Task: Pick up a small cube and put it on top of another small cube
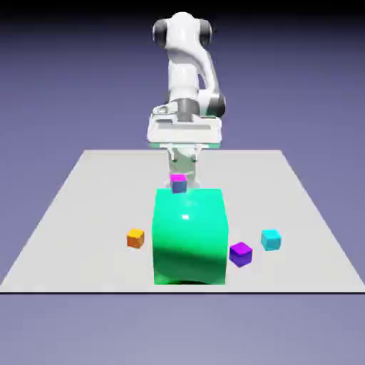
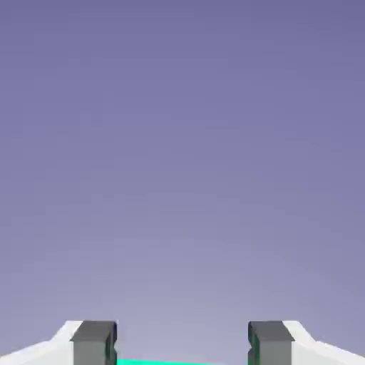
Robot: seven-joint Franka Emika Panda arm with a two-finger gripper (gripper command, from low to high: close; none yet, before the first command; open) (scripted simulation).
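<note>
Apparently nothing is picked yet: the gripper (image 2: pixel 182 343) hangs wide apart, and must next reach the cyan cube (image 1: pixel 271 239), lower right of the exterior view.

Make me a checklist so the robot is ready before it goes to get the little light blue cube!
1. Gripper open: ok, its fingertips are wide apart.
2. No cube between the fingertips: ok, none shows there.
3. Small cyan cube has nothing on top: ok.
4. Gap between the cyan cube and the purple cube: ok, they stand apart.
5. Gripper lined up with the cyan cube: not ok, the cube is off to the exterior view's right and missing from the hand view.
6. Magenta cube resting on the big green block: cannot tell, it might be behind.
</note>
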